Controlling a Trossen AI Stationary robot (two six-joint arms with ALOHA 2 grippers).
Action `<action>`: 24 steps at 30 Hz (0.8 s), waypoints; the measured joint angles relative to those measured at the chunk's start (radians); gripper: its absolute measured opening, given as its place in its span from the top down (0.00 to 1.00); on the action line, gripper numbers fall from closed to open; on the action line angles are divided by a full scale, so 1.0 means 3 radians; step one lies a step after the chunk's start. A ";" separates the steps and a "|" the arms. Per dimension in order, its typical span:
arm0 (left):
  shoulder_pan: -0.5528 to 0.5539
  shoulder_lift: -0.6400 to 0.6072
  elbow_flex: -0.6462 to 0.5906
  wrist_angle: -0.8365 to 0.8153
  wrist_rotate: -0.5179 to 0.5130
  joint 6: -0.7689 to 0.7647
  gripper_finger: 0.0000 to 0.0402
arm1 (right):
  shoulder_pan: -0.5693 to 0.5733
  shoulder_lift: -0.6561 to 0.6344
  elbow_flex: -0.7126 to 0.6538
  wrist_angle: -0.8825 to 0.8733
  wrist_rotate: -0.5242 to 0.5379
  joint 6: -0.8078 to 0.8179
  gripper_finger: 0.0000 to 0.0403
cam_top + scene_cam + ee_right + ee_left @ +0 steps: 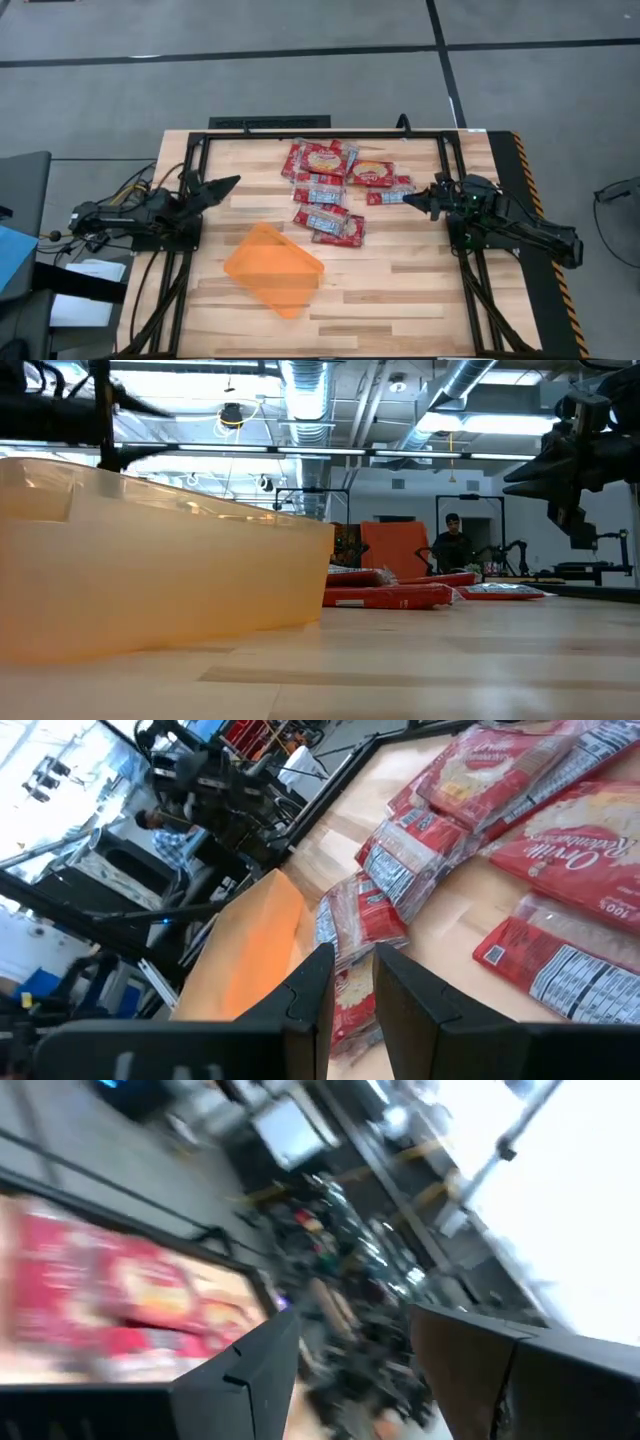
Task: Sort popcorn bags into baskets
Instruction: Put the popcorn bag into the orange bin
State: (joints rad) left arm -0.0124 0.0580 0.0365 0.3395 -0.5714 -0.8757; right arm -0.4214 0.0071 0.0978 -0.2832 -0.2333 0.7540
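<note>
I see the popcorn bags point(333, 188) lying flat in a loose, overlapping cluster toward the far middle of the surface, red packets with yellow-cream panels and white label strips. The basket point(273, 268), a shallow translucent orange bin, sits nearer, turned at an angle, apart from the packets.

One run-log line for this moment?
popcorn bags: piled on table, none in basket | left tool: open, empty | right tool: open, empty, beside pile

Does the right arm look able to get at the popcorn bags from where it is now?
Probably yes. The right gripper hovers beside the popcorn bags, fingers apart and empty, with nothing between. The orange basket lies off to one side.
</note>
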 joint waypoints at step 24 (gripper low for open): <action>0.1612 0.4239 0.3530 -0.2569 0.1623 0.1601 0.39 | 0.0051 0.0000 -0.0005 0.0082 0.0338 0.0462 0.76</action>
State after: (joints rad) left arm 0.4711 1.3298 1.0956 -0.4313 -0.0846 -0.3956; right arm -0.4061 0.0071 0.0963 -0.2585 -0.1318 0.8926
